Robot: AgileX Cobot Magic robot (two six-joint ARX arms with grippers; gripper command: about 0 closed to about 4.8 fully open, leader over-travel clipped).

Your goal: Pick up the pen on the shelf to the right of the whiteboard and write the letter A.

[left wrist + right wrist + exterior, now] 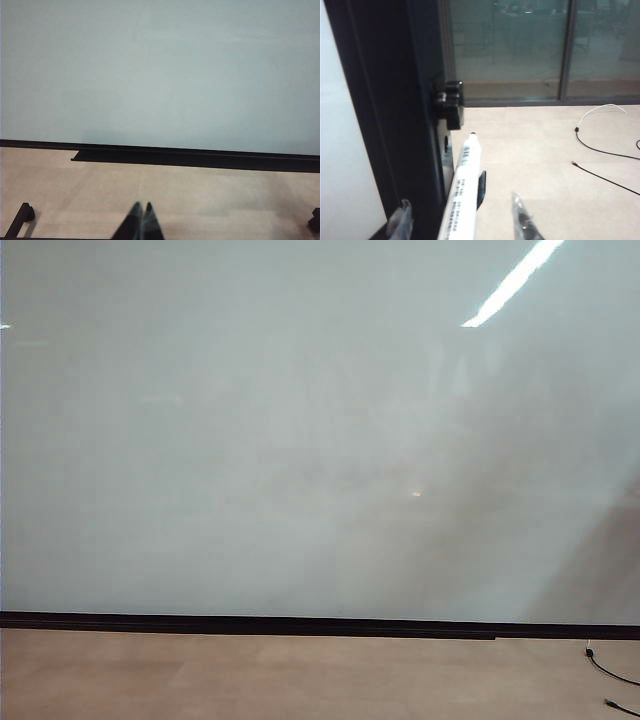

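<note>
Closest to the right wrist camera you see the right gripper (462, 220), its two translucent fingertips (400, 220) standing apart at the bottom edge of that picture, and between them runs the slim white pen with dark printed label and black pointed tip (462, 187). The fingers are not pressed on the barrel yet, one on each side with a gap, so the pincer is open around the pen. The pen lies along the black shelf (420, 125) at the edge of the glossy pale grey-white whiteboard (340, 165), its tip pointing toward the black knob (449, 102). To do this step well, I think you should center the barrel between both fingers, close slowly on the labelled part, and check the pen does not roll against the shelf wall before you lift. The left gripper (140, 220) is at the bottom middle of the left wrist view, its dark jaws pressed together, holding nothing. In the exterior view the whiteboard (300, 440) fills the frame and neither arm shows; no letter A is drawn yet.
</note>
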